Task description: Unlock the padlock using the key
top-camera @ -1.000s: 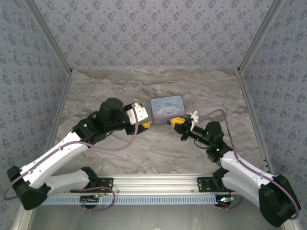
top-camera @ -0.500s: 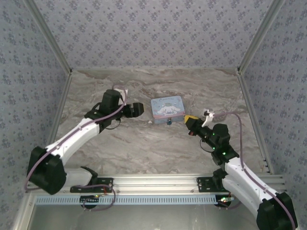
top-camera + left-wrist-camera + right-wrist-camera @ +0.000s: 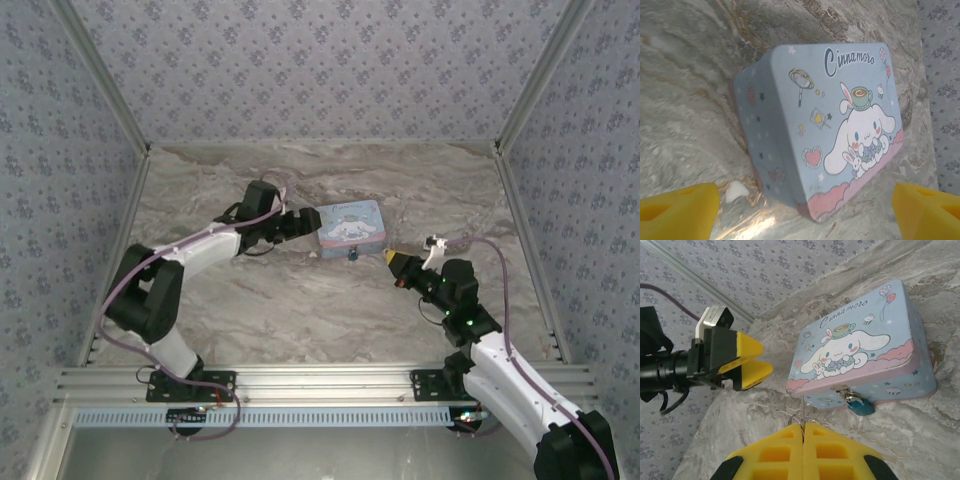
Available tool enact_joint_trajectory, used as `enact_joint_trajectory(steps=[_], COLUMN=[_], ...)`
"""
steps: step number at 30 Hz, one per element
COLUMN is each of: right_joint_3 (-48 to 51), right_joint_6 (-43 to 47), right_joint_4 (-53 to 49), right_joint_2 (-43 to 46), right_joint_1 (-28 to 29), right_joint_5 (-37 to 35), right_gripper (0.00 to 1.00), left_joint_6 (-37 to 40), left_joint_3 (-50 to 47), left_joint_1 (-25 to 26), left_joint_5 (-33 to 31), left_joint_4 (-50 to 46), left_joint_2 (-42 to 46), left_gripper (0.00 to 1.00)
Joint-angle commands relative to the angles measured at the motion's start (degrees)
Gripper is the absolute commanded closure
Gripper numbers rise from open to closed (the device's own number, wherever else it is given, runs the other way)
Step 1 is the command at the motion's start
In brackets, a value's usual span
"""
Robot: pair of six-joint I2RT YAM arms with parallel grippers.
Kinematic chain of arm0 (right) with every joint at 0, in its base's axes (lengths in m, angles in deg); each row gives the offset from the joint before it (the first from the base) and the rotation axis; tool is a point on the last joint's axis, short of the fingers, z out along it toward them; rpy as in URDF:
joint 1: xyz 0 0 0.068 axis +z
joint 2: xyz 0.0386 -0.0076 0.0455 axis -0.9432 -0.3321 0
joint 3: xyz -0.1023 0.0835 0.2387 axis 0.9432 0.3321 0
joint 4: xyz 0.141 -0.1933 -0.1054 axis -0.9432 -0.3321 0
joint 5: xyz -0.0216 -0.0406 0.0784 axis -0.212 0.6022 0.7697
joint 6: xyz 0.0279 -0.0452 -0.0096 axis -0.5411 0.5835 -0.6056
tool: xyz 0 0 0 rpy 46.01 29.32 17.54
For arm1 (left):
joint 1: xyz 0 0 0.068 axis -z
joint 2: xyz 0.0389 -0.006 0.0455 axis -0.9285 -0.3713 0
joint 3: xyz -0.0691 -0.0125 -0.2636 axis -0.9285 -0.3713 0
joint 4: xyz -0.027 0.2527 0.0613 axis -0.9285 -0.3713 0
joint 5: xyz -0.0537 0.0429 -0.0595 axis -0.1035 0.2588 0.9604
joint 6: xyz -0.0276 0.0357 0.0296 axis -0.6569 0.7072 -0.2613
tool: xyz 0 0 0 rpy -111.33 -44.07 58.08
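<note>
Left arm (image 3: pixel 200 245) stretched to tin (image 3: pixel 349 228), left tool (image 3: pixel 303 222) apart; right tool (image 3: pixel 392 258) seemingly clamps key (image 3: pixel 802 415).

The grey-and-tan marbled stone-look tabletop (image 3: pixel 300 310) carried a light-blue rectangular cartoon tin (image 3: pixel 840 125); the tin lay flat on it, printed lid up, just ahead of the left gripper (image 3: pixel 751 361); it sat ahead of the right gripper (image 3: pixel 803 427) too, a little apart; a small white fleck (image 3: pixel 736 191) lay on the surface beside the tin's lower wall, near one yellow fingertip (image 3: pixel 680 210) of the left gripper.
</note>
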Motion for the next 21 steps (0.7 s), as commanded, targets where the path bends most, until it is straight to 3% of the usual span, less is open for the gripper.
enact_joint_trajectory(steps=[1, 12, 21], right_joint_3=[-2.4, -3.0, -3.6], right_joint_6=[-0.3, 0.3, 0.9], right_joint_4=[-1.8, -3.1, -5.8], right_joint_2=[0.0, -1.1, -1.6], right_joint_1=[-0.3, -0.3, -0.5], right_joint_5=[0.2, 0.2, -0.5], right_gripper=[1.0, 1.0, 1.0], left_joint_6=[-0.8, 0.3, 4.1], left_joint_3=[3.3, 5.7, 0.8], left_joint_1=[0.7, 2.0, 0.7], left_joint_5=[4.1, 3.6, 0.7], left_joint_4=[2.4, -1.0, -5.5], left_joint_2=[-3.7, -11.0, -8.7], left_gripper=[0.1, 0.11, 0.17])
